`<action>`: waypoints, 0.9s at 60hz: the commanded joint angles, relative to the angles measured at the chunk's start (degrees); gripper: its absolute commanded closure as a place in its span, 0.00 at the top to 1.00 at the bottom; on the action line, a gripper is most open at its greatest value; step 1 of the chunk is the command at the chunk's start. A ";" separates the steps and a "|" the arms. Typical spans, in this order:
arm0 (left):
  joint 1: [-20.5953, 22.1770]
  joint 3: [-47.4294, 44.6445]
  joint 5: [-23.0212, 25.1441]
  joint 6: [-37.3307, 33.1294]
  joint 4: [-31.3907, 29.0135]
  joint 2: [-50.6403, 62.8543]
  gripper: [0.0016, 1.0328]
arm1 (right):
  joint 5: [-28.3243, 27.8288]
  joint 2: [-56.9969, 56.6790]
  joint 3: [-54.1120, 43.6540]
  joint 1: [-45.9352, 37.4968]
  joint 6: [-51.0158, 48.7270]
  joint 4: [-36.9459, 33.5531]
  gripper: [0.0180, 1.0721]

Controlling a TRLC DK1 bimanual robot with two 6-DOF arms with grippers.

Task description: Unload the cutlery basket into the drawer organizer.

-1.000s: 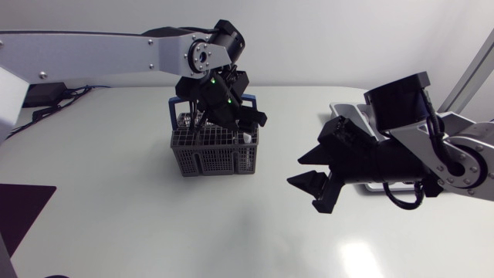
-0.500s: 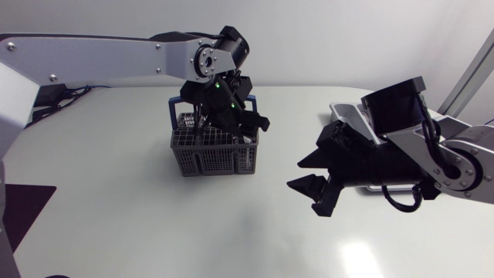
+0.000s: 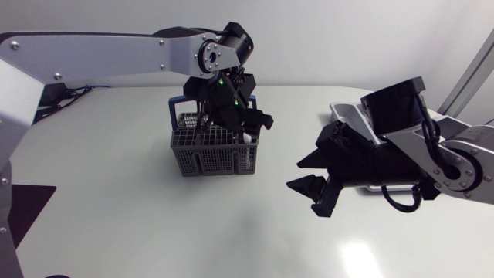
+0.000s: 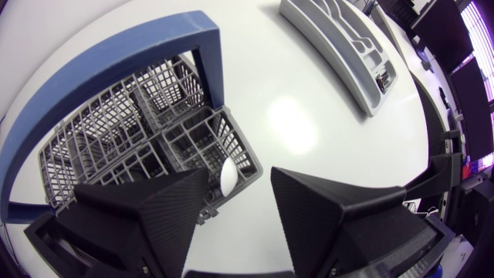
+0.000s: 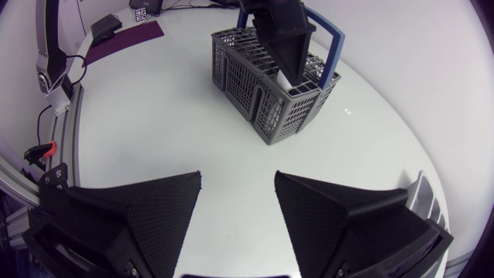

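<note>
The dark grey cutlery basket [image 3: 212, 150] with a blue handle [image 4: 116, 58] stands on the white table. My left gripper [image 3: 245, 122] hangs over its right-hand corner, open. In the left wrist view [image 4: 239, 174] one finger is above a corner compartment and the other is outside the basket wall. A white utensil end [image 4: 226, 176] stands in that compartment, close to the inner finger. The right wrist view shows the same gripper [image 5: 282, 38] dipping at the basket [image 5: 262, 93]. The grey drawer organizer [image 4: 340, 38] lies to the right of the basket. My right gripper [image 3: 299, 174] hovers open and empty, right of the basket.
My right arm covers most of the organizer [image 3: 345, 114] in the head view. A dark purple mat [image 3: 23, 205] lies at the table's left edge. Bare tabletop [image 3: 193, 224] stretches in front of the basket.
My left arm has shifted a little to the right over the basket's corner, and its fingers have drawn slightly closer together. The right arm has stayed put.
</note>
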State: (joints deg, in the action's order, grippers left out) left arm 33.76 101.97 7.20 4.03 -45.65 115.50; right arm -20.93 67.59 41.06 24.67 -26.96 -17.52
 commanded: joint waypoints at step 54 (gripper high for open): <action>-1.50 0.68 3.78 3.35 -1.81 1.30 0.04 | 0.27 0.43 -2.47 0.47 0.86 0.99 0.67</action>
State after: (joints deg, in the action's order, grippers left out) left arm 32.71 102.52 9.26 6.04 -46.48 116.55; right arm -20.91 67.59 40.32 24.71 -26.96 -17.28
